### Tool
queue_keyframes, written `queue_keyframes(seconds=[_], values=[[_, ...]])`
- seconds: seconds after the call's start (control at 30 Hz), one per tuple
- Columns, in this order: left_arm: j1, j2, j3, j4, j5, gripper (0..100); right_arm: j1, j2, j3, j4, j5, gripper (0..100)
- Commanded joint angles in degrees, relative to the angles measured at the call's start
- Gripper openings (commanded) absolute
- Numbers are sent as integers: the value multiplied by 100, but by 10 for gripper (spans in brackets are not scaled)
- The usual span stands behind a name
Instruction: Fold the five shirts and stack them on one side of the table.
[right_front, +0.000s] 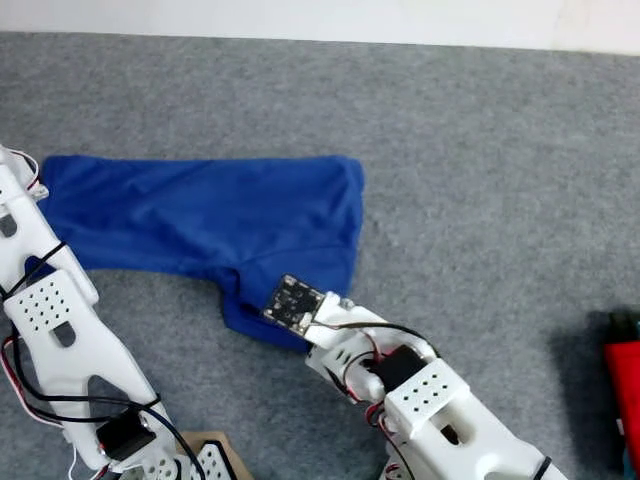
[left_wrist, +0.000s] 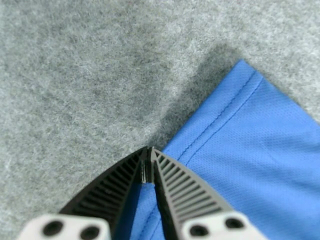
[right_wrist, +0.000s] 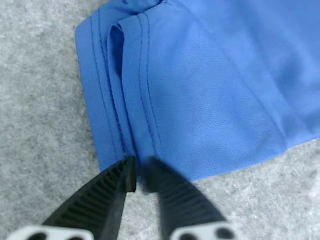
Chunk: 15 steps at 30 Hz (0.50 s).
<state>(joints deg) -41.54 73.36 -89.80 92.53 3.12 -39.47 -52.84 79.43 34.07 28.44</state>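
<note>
A blue shirt (right_front: 210, 215) lies spread on the grey felt table (right_front: 480, 170), its sleeve (right_front: 245, 310) pointing toward the near side. My left gripper (left_wrist: 148, 155) is at the shirt's left edge (left_wrist: 210, 130); its fingers are shut, with blue cloth (left_wrist: 134, 210) showing between them. At the sleeve's end, my right gripper (right_wrist: 140, 172) has its fingers closing on the doubled hem (right_wrist: 135, 115). In the high view, the right gripper's head (right_front: 295, 303) rests over the sleeve, while the left arm (right_front: 50, 300) runs along the table's left side.
A red cloth (right_front: 625, 385) with something dark beside it lies at the right edge of the table. A tan board corner (right_front: 215, 450) shows at the bottom between the arms. Bare felt stretches across the far and right parts.
</note>
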Motion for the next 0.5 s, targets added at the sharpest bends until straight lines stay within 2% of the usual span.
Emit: queue_keyframes(seconds=[0.0, 0.47], values=[[-31, -48, -189, 35, 18, 5, 321, 13, -356, -101, 26, 15], [22, -40, -180, 176, 18, 5, 532, 75, -1270, -119, 53, 15]])
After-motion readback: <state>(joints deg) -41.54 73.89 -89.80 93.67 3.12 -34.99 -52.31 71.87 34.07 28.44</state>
